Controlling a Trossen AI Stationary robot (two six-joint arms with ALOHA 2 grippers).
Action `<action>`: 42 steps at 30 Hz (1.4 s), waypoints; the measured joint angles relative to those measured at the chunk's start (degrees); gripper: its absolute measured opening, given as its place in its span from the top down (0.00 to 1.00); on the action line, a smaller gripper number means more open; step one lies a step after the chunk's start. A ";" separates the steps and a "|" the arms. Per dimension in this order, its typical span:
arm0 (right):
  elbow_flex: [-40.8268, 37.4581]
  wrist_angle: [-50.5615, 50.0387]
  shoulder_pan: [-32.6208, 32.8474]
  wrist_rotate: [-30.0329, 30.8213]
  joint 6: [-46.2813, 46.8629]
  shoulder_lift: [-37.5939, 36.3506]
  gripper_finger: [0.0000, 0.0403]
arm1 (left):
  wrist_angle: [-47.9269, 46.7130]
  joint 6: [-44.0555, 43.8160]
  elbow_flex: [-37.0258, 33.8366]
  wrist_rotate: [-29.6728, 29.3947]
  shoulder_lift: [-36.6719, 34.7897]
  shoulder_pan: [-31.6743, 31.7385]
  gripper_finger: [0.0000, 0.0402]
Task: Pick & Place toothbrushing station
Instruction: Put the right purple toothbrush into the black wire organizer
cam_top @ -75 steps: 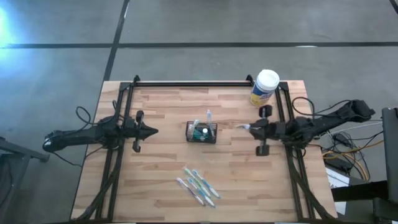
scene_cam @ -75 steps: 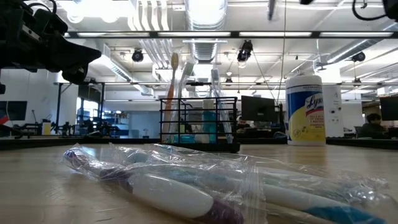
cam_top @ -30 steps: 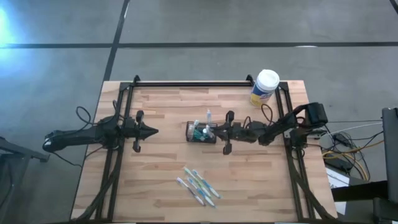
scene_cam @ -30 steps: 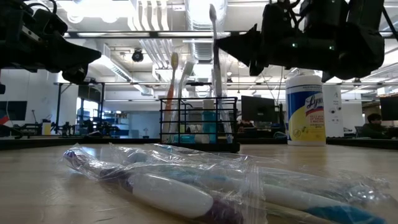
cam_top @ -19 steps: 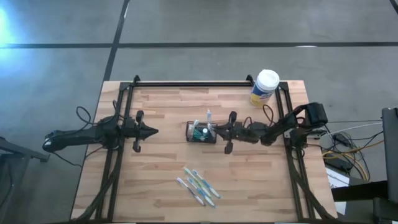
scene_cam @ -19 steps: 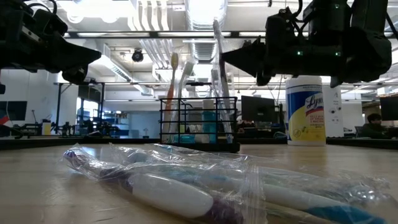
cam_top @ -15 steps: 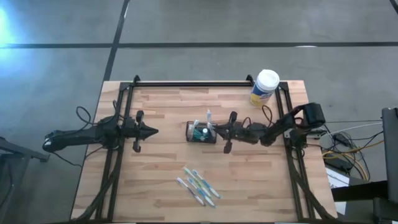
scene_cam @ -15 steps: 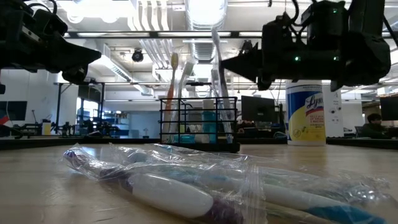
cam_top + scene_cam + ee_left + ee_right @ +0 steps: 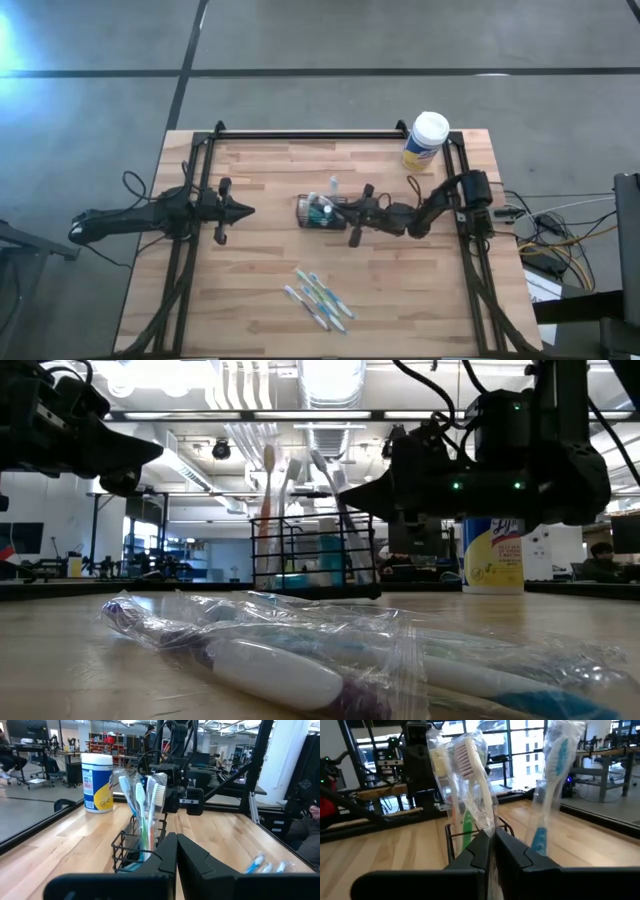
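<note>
Right jaws (image 9: 341, 212), pinched shut on a bagged toothbrush (image 9: 472, 775), touch the small black wire-mesh toothbrushing station (image 9: 322, 213) mid-desk, a light, stiff, tippy rack likely best gripped by its rim wire; left jaws (image 9: 247, 211), closed and empty, wait well apart.

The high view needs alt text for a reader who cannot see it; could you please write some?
From above, the right claw, shut, reaches the black wire-mesh toothbrush holder at the middle of a wooden table. The left claw, shut, waits apart. Wrapped toothbrushes lie nearer the front, a white-lidded canister at the back right.
</note>
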 joint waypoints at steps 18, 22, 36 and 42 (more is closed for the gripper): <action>0.44 -1.77 1.90 -1.01 -1.51 -1.42 0.87 | -0.35 -0.72 -0.08 0.08 0.17 0.00 0.98; 0.35 -1.77 1.92 -0.95 -1.41 -1.45 0.77 | -0.35 -0.72 -0.09 0.08 0.17 0.00 0.98; -0.20 -0.37 1.92 -0.25 -0.68 -1.91 0.56 | -0.35 -0.71 -0.13 0.09 0.17 0.00 0.98; -0.22 -0.39 2.23 0.33 -0.99 -3.28 0.53 | -0.35 -0.70 -0.13 0.10 0.17 0.00 0.98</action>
